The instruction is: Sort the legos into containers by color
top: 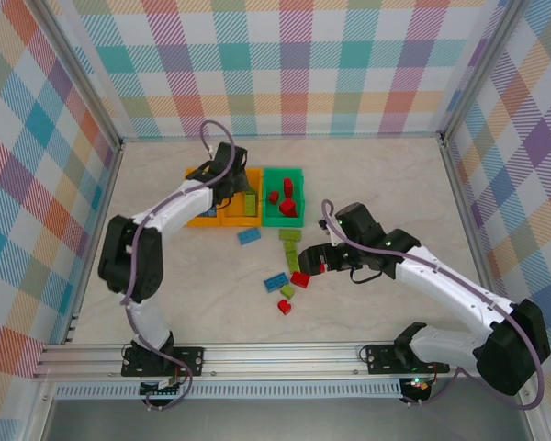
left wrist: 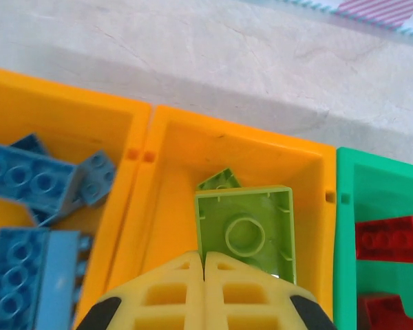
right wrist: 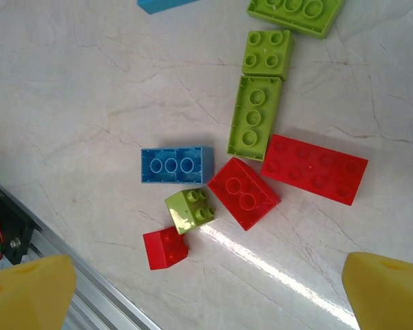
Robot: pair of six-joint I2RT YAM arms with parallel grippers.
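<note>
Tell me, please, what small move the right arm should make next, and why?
Probably lower the open right hand onto the long red brick, the loose piece nearest its fingers on the table; the green bin already holds red bricks, so it would go there.

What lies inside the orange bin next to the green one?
An upturned lime brick, hollow side up, and a second lime brick partly hidden behind it. The left hand covers the near floor of the orange bin.
</note>
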